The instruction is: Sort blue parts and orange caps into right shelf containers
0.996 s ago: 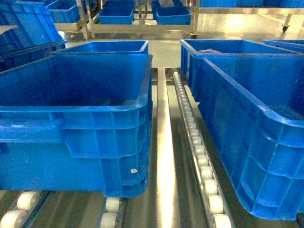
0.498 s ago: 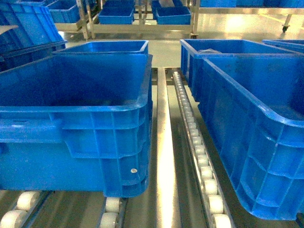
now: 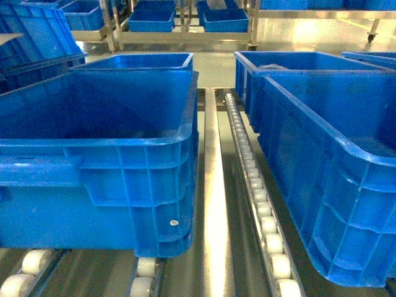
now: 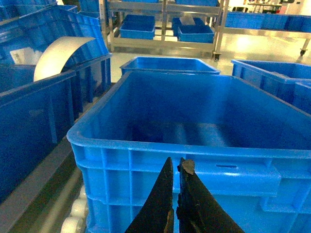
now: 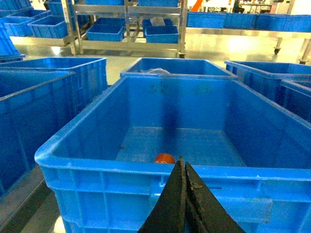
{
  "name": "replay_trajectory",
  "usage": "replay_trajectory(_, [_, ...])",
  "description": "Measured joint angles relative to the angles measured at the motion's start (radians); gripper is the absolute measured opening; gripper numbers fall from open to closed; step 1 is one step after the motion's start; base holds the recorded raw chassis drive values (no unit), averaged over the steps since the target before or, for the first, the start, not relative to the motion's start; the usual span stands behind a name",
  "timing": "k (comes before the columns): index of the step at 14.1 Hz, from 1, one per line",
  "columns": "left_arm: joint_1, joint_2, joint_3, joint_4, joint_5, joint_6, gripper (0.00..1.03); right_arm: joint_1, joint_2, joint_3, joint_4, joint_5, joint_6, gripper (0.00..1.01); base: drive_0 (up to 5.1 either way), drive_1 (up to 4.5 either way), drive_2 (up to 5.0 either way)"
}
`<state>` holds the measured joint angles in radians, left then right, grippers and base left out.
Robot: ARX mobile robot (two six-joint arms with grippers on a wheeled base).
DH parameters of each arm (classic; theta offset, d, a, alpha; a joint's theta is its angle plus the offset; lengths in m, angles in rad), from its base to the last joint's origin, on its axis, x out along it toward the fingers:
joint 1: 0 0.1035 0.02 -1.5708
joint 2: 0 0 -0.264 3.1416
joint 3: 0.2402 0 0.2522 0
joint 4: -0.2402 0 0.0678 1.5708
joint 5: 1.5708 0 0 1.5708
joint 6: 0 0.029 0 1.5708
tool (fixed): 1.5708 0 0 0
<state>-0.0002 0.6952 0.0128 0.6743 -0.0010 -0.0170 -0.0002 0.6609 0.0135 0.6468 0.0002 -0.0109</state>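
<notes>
Right claw (image 5: pixel 183 167) sat at the near rim of the right-hand crate (image 5: pixel 146 177), jaws pressed together, nothing held. An orange cap (image 5: pixel 164 158) lay on that crate's floor, straight ahead of and below the claw tips, just past the near wall; too round and too hidden by the rim to call a long axis. Right arm was clearly the nearer one. Left claw (image 4: pixel 176 170) was likewise pinched closed and empty, only a sliver of gap between its fingers, parked at the near rim of the left-hand crate (image 4: pixel 121 160), whose visible floor showed a dark blue part toward the left. Head view had both crates on the roller rails (image 3: pixel 257 185), no claws in frame. No other blue parts seen. No readable labels or brands; a small round sticker (image 3: pixel 174 222) on the left crate's corner was illegible.
</notes>
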Motion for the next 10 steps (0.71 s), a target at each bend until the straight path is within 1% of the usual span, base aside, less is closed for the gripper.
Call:
replay_trajectory(3, [0.0, -0.148, -0.002, -0.138, 0.0, 0.0, 0.02, 0.0, -0.144, 0.0, -0.137, 0.0, 0.0, 0.01, 0.0, 0.0, 0.0])
replay_trajectory(6, [0.0, -0.274, -0.002, -0.257, 0.0, 0.0, 0.02, 0.0, -0.258, -0.001, -0.245, 0.0, 0.0, 0.01, 0.0, 0.0, 0.0])
replay_trajectory(7, [0.0, -0.341, -0.002, -0.32, 0.0, 0.0, 0.02, 0.0, -0.326, -0.001, -0.314, 0.0, 0.0, 0.01, 0.0, 0.0, 0.0])
replay_trajectory(8, [0.0, -0.446, -0.002, -0.423, 0.0, 0.0, 0.02, 0.0, -0.425, -0.001, -0.409, 0.0, 0.0, 0.01, 0.0, 0.0, 0.0])
replay_trajectory(9, [0.0, -0.504, -0.002, -0.482, 0.0, 0.0, 0.02, 0.0, -0.48, -0.001, -0.465, 0.0, 0.0, 0.01, 0.0, 0.0, 0.0])
replay_trajectory(10, [0.0, -0.515, -0.002, -0.494, 0.0, 0.0, 0.02, 0.0, -0.491, -0.001, -0.476, 0.0, 0.0, 0.01, 0.0, 0.0, 0.0])
